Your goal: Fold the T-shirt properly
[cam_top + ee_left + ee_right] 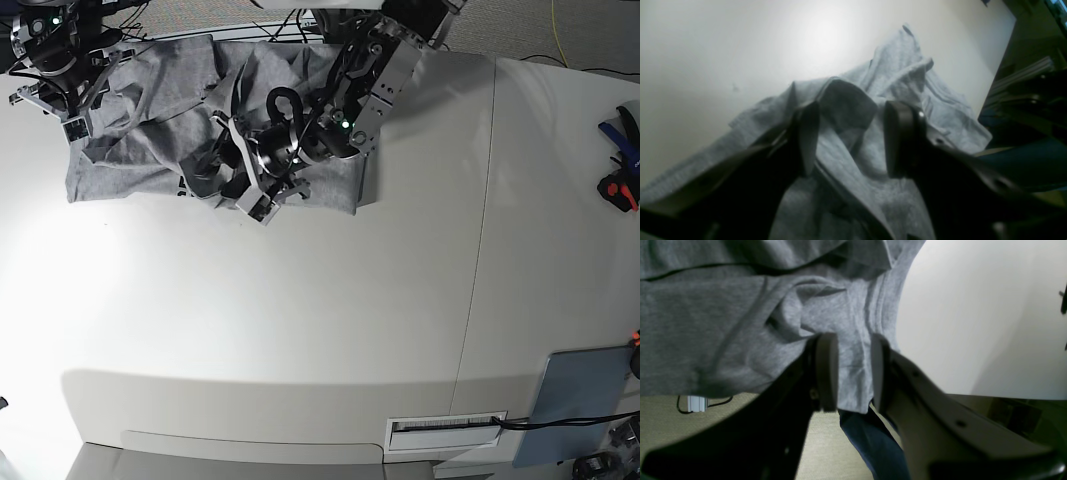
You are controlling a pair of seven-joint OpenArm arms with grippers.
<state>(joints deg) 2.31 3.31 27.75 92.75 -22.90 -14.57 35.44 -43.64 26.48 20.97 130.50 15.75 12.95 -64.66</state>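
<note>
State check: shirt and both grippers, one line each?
T-shirt: crumpled, unfolded, bunched on the table at its far edge.
Left gripper: open, jaws apart over a raised fold, nothing clamped.
Right gripper: jaws partly apart, astride the shirt's edge at the table edge; grip unclear.

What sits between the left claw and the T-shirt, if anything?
Nothing visible. The left claw hangs open directly over the bunched grey T-shirt, with only fabric between and below its fingers. The white table around the cloth shows no other object near it.
</note>
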